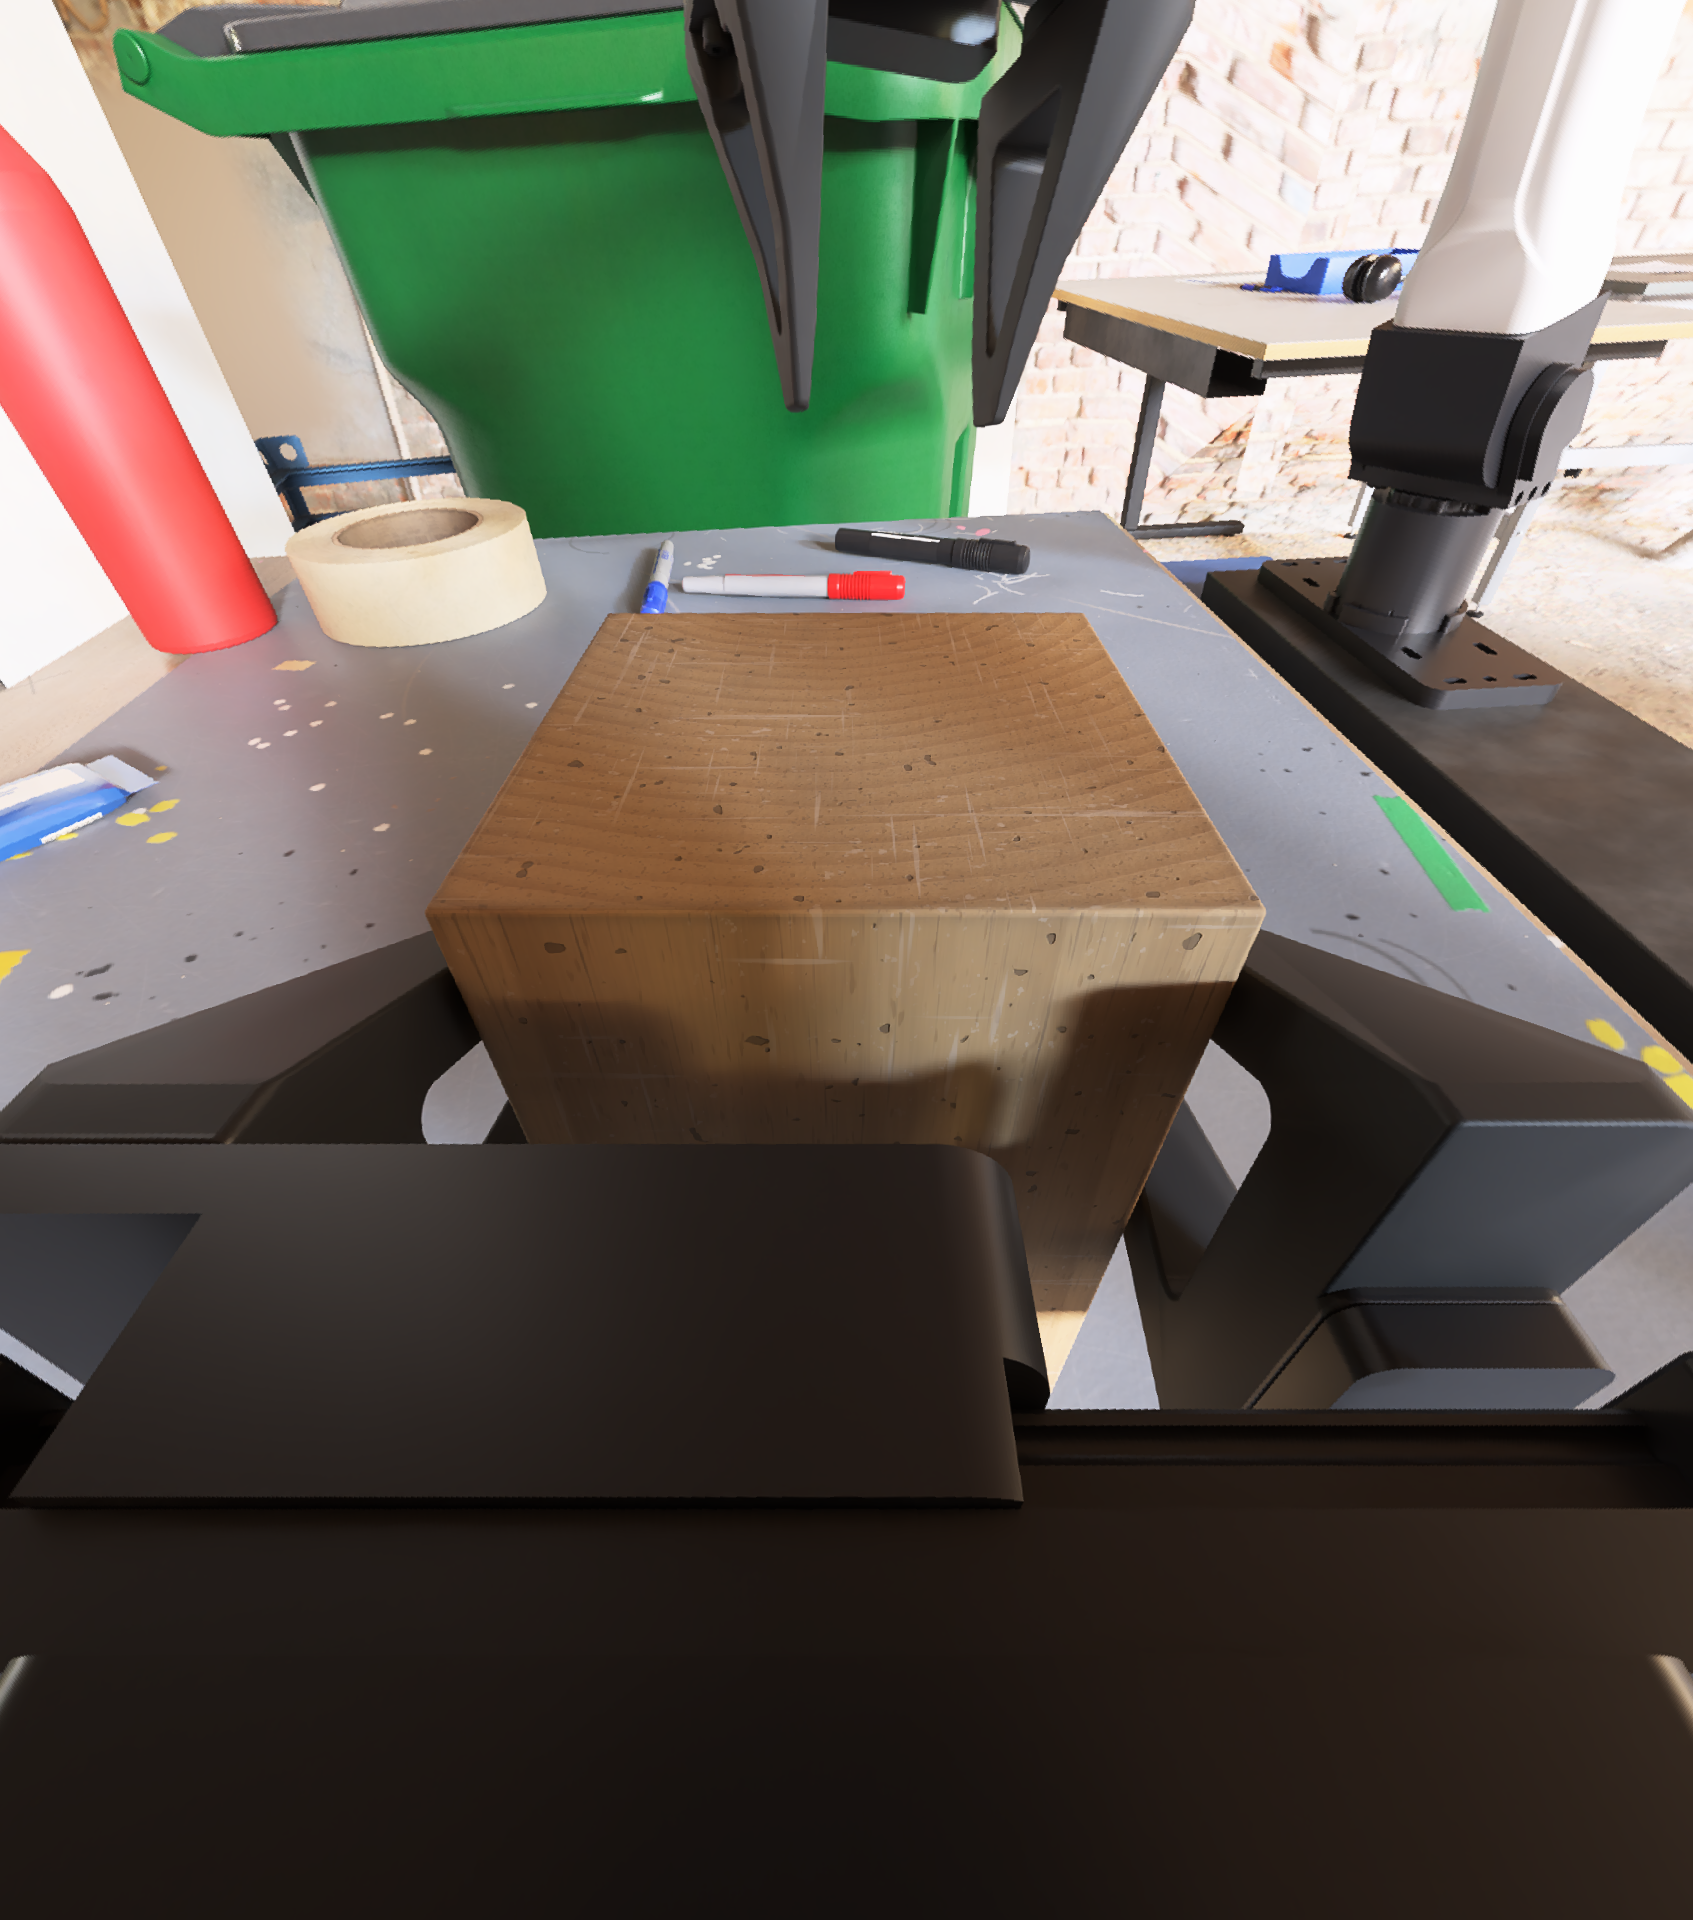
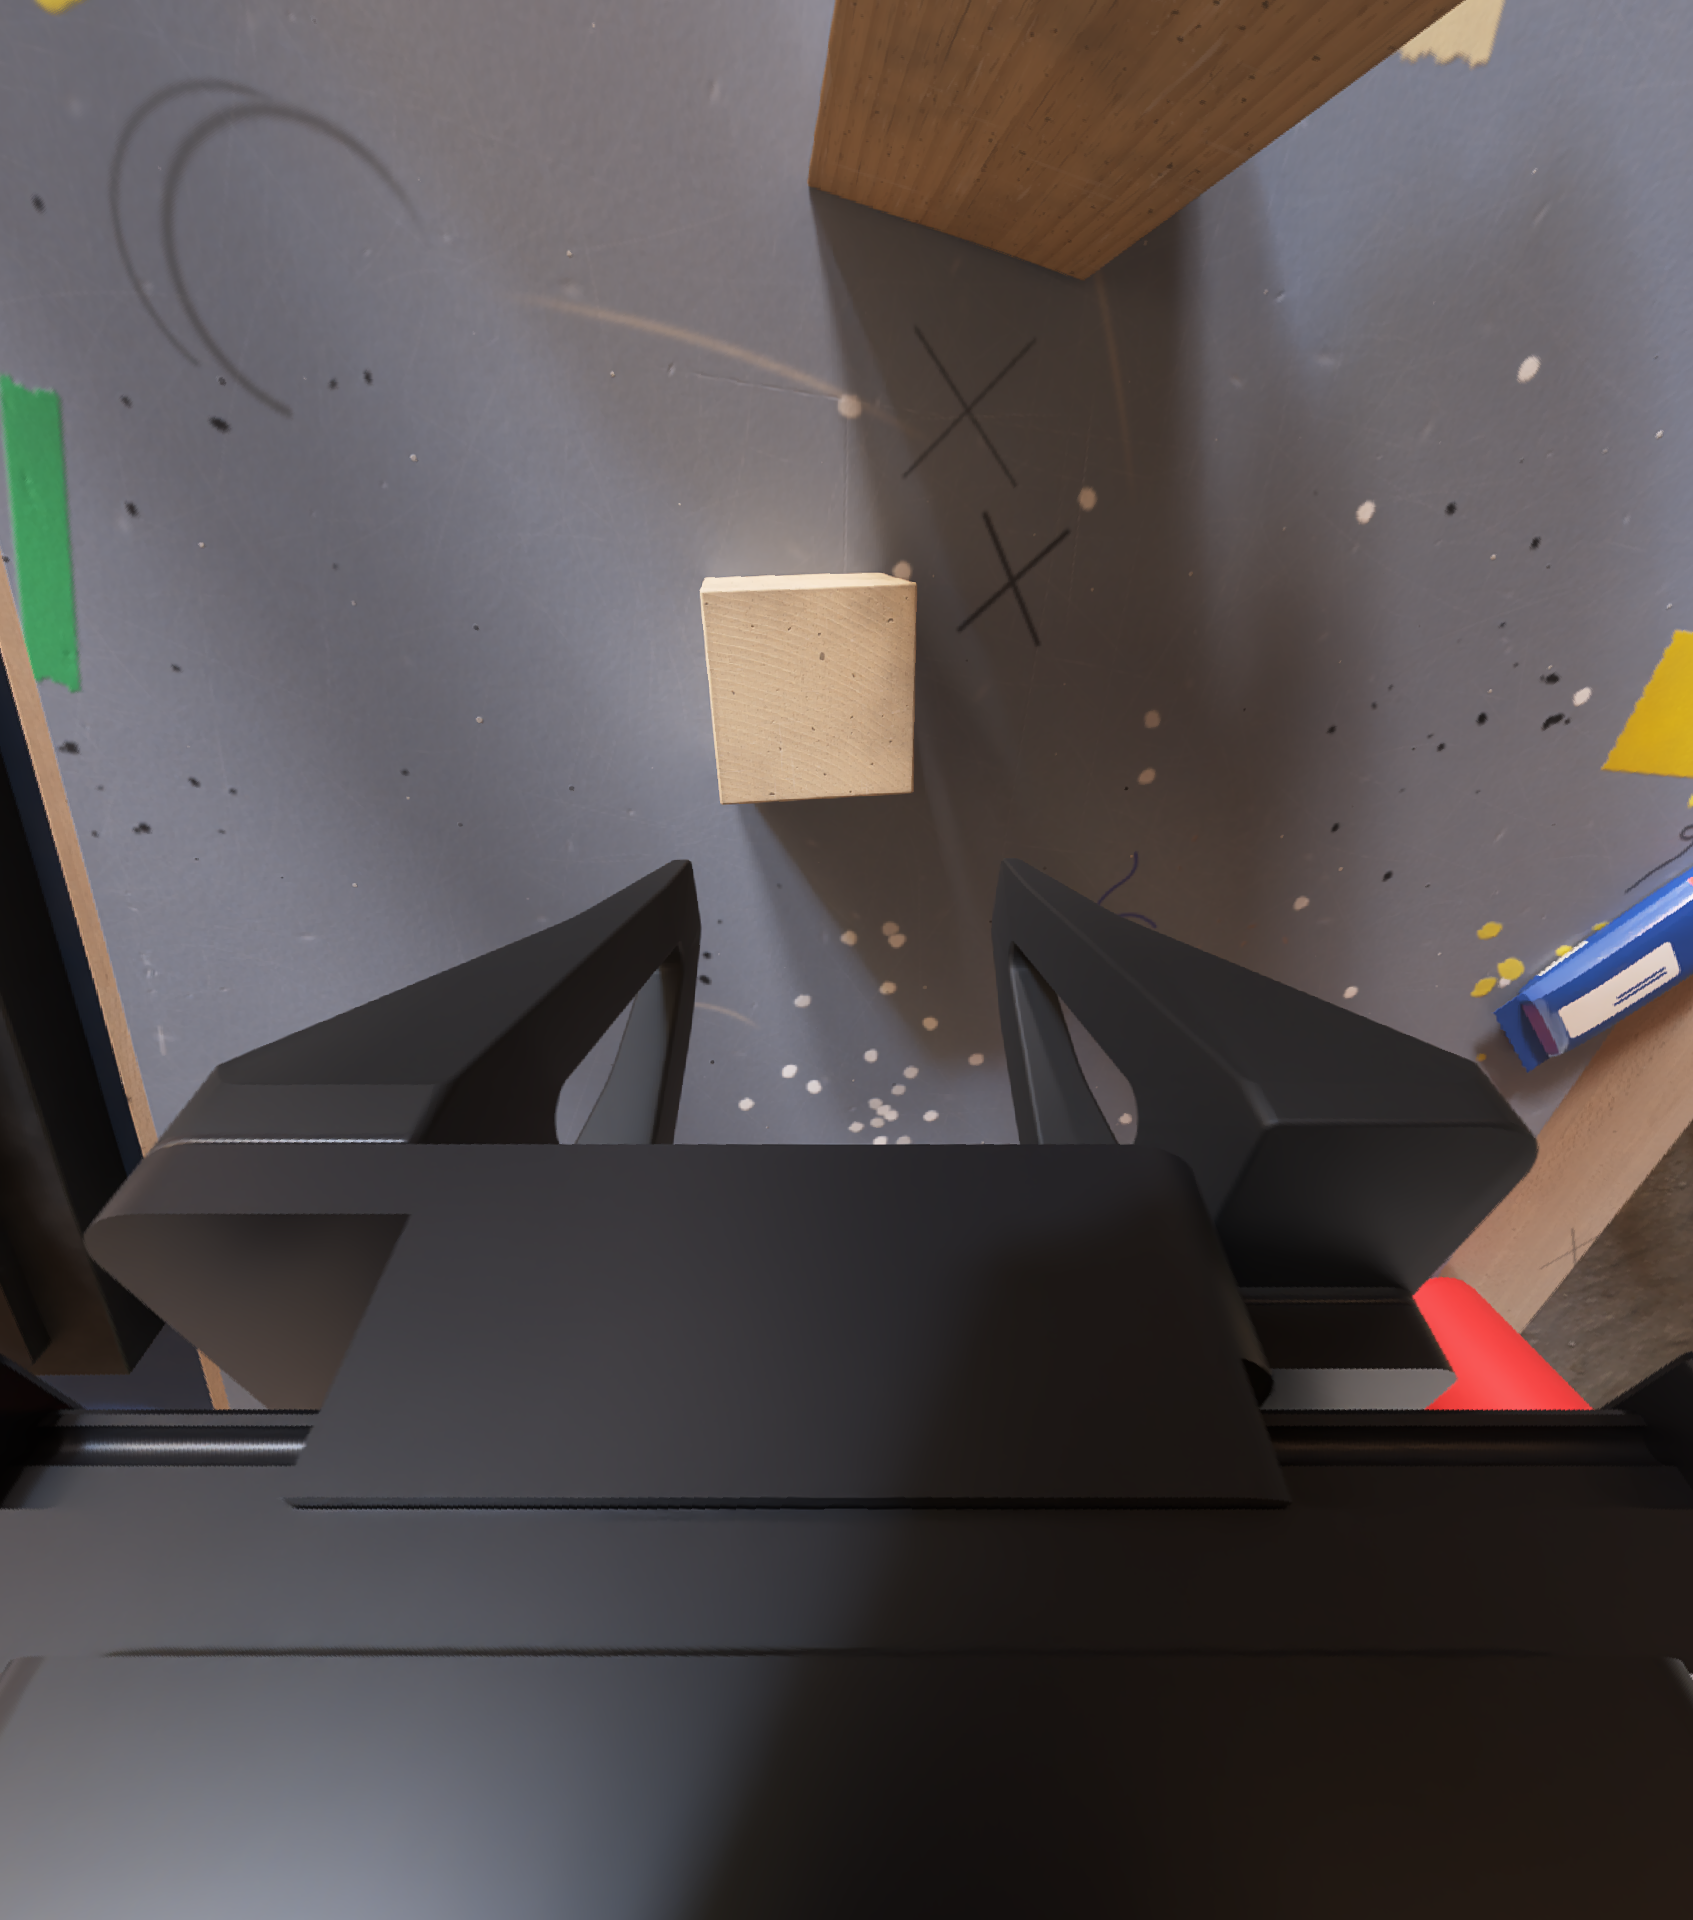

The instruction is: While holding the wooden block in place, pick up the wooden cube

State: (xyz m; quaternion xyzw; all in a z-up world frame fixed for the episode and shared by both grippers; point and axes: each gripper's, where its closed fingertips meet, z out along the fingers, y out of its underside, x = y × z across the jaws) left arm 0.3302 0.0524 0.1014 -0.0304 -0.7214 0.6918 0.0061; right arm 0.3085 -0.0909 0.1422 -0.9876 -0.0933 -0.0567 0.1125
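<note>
The large wooden block (image 1: 847, 790) stands on the grey table (image 1: 281, 831). My left gripper (image 1: 847, 961) straddles it, a finger pressed against each side toward its top, so it is shut on the block. The small pale wooden cube (image 2: 809, 686) lies on the table in the right wrist view, just past a corner of the block (image 2: 1081, 114). My right gripper (image 2: 844, 873) is open and empty above the cube, its fingertips just short of it and spread wider than it. The right gripper also hangs at the top of the left wrist view (image 1: 892, 405). The cube is hidden there.
A tape roll (image 1: 416, 582), a blue pen (image 1: 655, 582), a red-capped marker (image 1: 790, 585) and a black marker (image 1: 930, 549) lie behind the block. A wrapped bar (image 2: 1642, 961) sits at the table edge. A green bin (image 1: 634, 291) and the right arm's base (image 1: 1413, 582) stand beyond.
</note>
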